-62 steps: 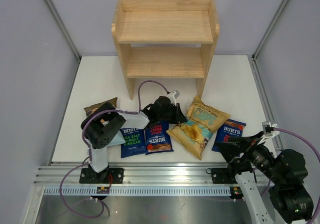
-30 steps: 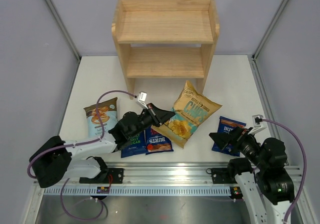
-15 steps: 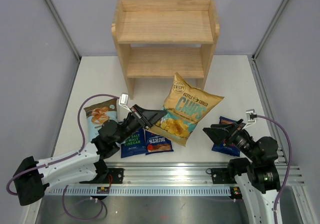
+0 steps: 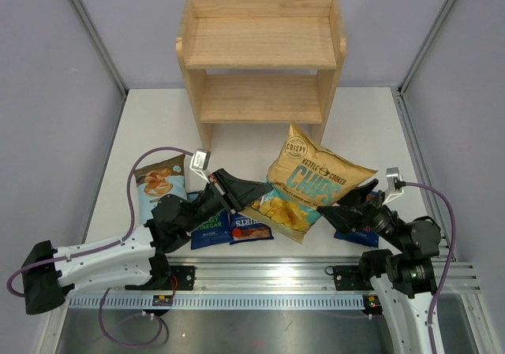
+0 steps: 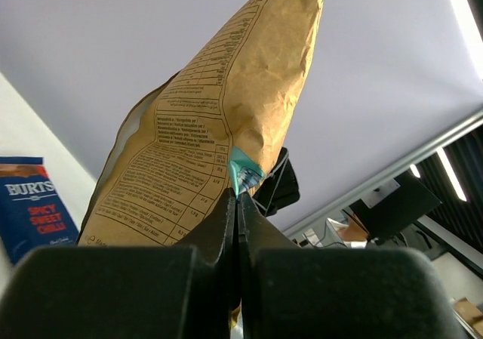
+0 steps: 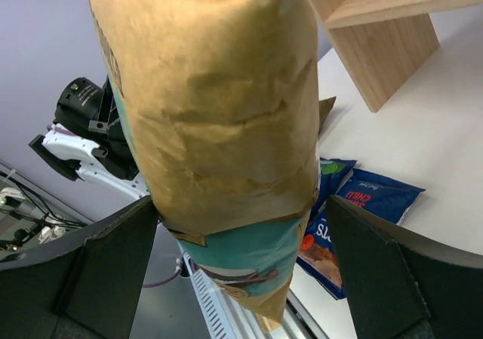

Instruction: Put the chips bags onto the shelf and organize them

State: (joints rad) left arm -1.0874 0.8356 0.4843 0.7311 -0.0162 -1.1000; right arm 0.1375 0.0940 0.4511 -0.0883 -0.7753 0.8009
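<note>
At twelve o'clock on the white table stands the wooden shelf, with no bag on it yet. Just right of the table's middle, the yellow-and-teal bag hangs tilted, lifted off the surface. The left gripper pinches its left edge, jaws pressed tight on the seam. The right gripper sits at the bag's four o'clock with fingers spread wide and the bag between them. At eight o'clock lie the pale blue bag and two dark blue bags. This looks like a handover. The right fingers should close on a flat seam, not the puffed middle, before the left lets go. The bag can then go upright toward one end of a tier, leaving room for the rest.
</note>
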